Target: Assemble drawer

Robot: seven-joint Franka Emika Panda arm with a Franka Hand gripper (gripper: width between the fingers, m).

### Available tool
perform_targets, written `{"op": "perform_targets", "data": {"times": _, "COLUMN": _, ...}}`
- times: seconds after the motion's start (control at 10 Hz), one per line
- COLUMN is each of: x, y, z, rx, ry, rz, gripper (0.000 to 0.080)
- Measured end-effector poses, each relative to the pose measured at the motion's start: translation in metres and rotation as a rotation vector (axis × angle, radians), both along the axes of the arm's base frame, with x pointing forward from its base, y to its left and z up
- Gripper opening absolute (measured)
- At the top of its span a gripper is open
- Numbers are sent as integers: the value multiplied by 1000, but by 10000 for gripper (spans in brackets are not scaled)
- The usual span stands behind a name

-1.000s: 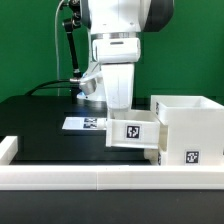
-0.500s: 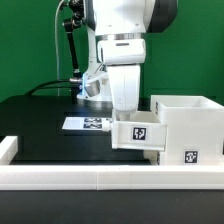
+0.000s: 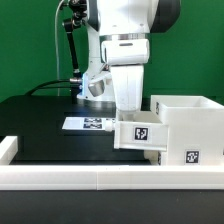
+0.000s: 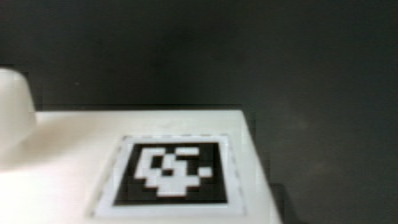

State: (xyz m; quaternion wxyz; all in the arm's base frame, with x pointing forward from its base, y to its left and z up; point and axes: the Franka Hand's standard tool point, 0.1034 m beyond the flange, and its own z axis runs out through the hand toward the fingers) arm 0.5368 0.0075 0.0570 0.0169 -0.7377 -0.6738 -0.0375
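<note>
White drawer panel (image 3: 140, 133) directly under gripper (image 3: 127, 108)

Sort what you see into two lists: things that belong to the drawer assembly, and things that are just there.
Part of the job:
- drawer box
- inner drawer, tagged face also in the wrist view
- gripper

Just there:
- marker board
- white rail
- black table
</note>
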Motion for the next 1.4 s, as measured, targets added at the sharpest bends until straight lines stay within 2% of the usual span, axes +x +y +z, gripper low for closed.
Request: {"op": "perform_targets", "data": {"times": 1.4, "x": 0, "y": -3, "z": 0, "rx": -3, "ry": -1, "rz": 8, "gripper": 42}}
